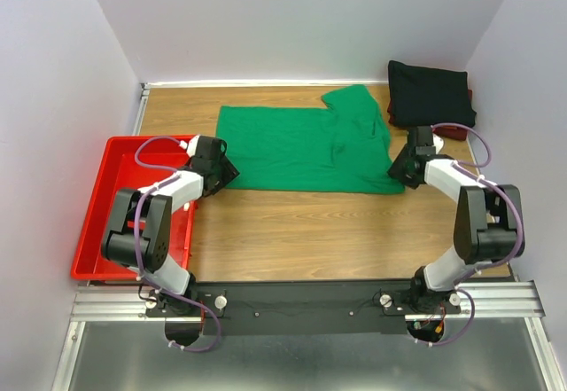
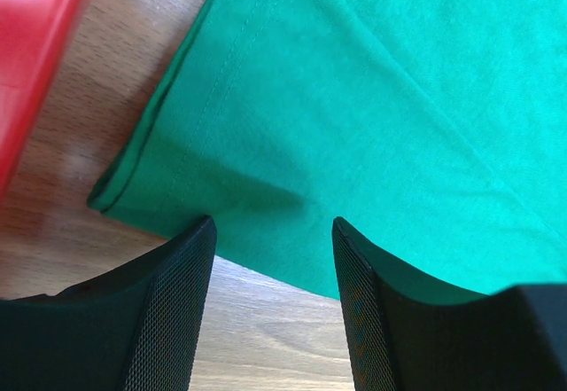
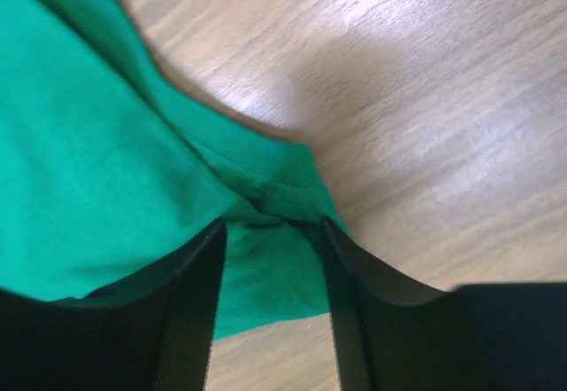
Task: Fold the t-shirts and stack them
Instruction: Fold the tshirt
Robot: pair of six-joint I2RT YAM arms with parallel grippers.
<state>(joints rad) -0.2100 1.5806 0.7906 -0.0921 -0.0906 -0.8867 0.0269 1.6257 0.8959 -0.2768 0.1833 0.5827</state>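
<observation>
The bright green t-shirt (image 1: 301, 147) lies spread flat on the table. A folded black t-shirt (image 1: 430, 94) sits at the back right on the dark red t-shirt (image 1: 471, 105), which shows only as an edge. My left gripper (image 1: 227, 172) is open at the green shirt's near left corner; in the left wrist view the hem (image 2: 292, 178) lies just past my gripper (image 2: 273, 231). My right gripper (image 1: 399, 168) is open at the near right corner, and in the right wrist view green cloth (image 3: 266, 267) lies between the fingers of my gripper (image 3: 273, 227).
A red plastic tray (image 1: 97, 205) stands at the left of the table, beside my left arm. White walls close in the back and both sides. A metal rail (image 1: 301, 302) runs along the near edge.
</observation>
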